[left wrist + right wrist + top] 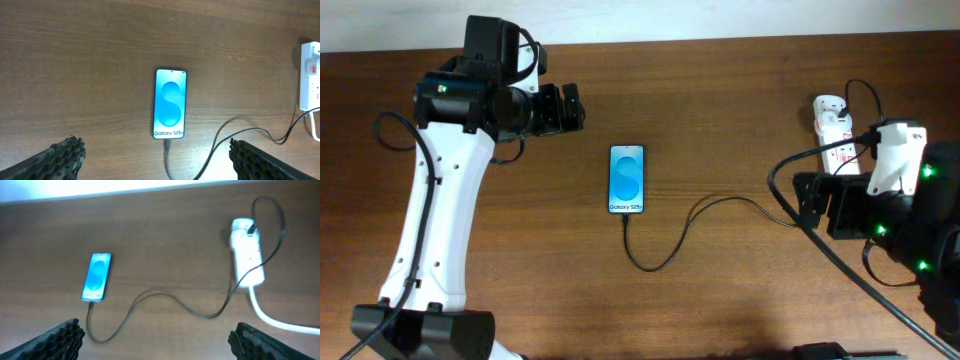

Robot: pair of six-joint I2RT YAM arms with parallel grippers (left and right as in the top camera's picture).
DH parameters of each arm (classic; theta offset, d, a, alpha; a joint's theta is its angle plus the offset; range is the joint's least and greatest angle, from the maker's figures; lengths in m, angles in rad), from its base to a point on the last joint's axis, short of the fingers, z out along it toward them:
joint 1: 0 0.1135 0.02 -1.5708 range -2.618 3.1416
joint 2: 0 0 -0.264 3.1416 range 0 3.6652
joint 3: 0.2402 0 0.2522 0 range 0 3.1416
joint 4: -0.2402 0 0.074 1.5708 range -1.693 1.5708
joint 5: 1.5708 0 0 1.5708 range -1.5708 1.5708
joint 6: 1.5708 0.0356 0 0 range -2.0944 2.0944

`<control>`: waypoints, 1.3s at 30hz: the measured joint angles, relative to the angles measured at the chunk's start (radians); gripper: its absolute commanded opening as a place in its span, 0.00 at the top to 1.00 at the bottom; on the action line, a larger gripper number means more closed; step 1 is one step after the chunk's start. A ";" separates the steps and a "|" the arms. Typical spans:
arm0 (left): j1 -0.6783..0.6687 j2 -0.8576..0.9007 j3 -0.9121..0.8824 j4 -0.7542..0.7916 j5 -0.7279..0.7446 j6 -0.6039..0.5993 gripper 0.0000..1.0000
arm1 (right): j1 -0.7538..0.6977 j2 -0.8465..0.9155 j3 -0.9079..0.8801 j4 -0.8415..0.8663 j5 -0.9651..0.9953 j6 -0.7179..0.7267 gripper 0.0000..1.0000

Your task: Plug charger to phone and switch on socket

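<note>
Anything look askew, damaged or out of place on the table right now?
Nothing stands out. The phone lies flat, screen up. The charger runs from its bottom edge in a loose loop to the socket, with no sharp kinks. No spill or damage shows.

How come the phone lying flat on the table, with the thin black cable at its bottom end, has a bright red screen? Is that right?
Not quite. The phone has a bright blue screen, not red, as the left wrist view shows clearly. The rest holds: it lies flat on the table with the thin black charger cable at its bottom end.
</note>
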 measured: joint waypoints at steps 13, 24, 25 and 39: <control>0.000 0.000 0.000 -0.002 -0.006 0.000 0.01 | 0.002 -0.520 -0.805 0.855 0.065 -0.023 0.02; 0.000 0.000 0.000 -0.003 -0.007 0.000 0.01 | 0.039 -0.870 -1.321 1.181 0.064 -0.166 0.02; 0.000 0.000 0.000 -0.003 -0.007 0.000 0.01 | 0.039 -0.887 -1.352 1.209 0.064 -0.173 0.02; 0.000 0.000 0.000 -0.003 -0.007 0.000 0.00 | 0.041 -0.970 -1.597 1.344 0.057 -0.199 0.02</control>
